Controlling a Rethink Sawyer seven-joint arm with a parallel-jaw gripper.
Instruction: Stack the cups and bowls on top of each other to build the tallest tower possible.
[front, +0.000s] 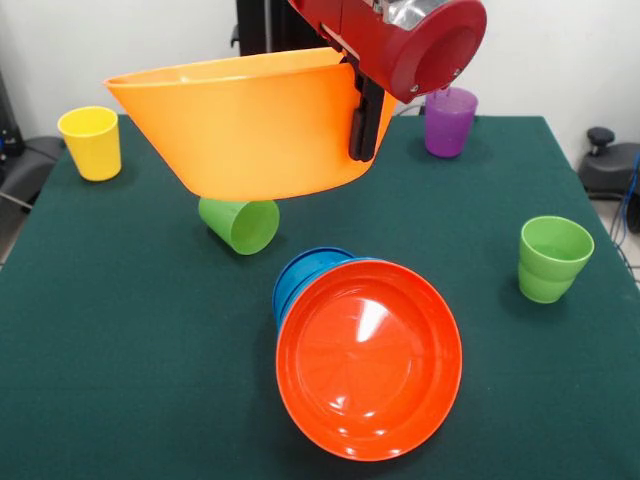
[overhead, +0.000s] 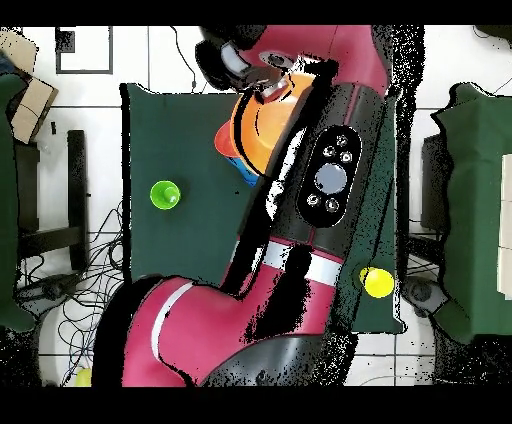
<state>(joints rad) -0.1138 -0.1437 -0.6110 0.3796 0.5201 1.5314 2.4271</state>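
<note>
My gripper (front: 366, 140) is shut on the right rim of the big yellow-orange bowl (front: 250, 125) and holds it upright, well above the table. One black finger (front: 364, 118) shows on the bowl's outer wall. Below, the orange-red bowl (front: 368, 358) lies tipped towards the camera against nested blue bowls (front: 305, 278). A green cup (front: 240, 223) lies on its side under the held bowl. A yellow cup (front: 91, 142), a purple cup (front: 449, 121) and a second green cup (front: 551, 258) stand upright. The light blue cup is out of view.
The green table cloth (front: 120, 340) ends at the right edge (front: 600, 300). In the overhead view the arm (overhead: 330, 180) covers most of the table. Only the green cup (overhead: 165, 194), the yellow cup (overhead: 377, 281) and parts of the yellow-orange, orange-red and blue bowls show beside it.
</note>
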